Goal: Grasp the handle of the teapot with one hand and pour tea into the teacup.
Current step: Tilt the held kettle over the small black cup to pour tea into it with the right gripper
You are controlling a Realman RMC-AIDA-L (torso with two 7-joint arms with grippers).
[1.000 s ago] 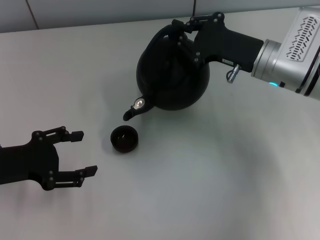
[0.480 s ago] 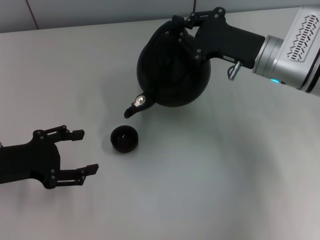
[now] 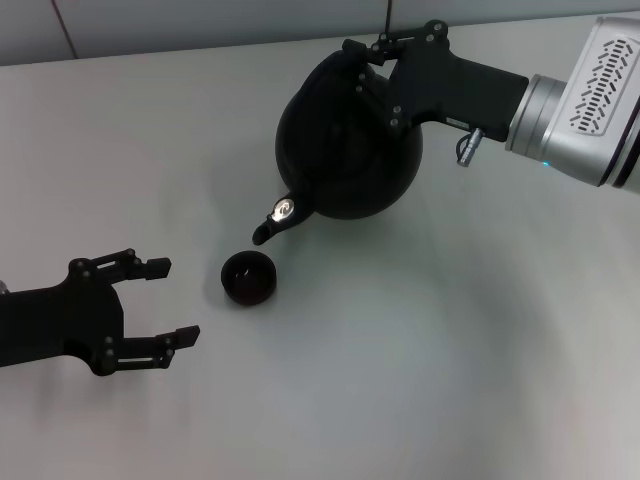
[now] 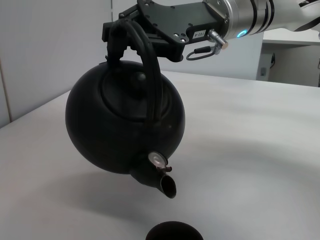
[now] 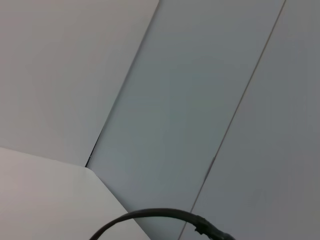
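Note:
The large round black teapot hangs in the air, tilted spout-down, its spout with the shiny cap just above and behind the small black teacup. My right gripper is shut on the thin black handle at the top of the pot. The left wrist view shows the tilted teapot with its spout over the teacup's rim. The right wrist view shows only a piece of the handle. My left gripper is open and empty, low on the table to the left of the cup.
The pale table holds only the teacup. A grey wall runs along the table's far edge.
The teapot has tipped a little further, and its spout has come down slightly toward the teacup. The left gripper has hardly moved.

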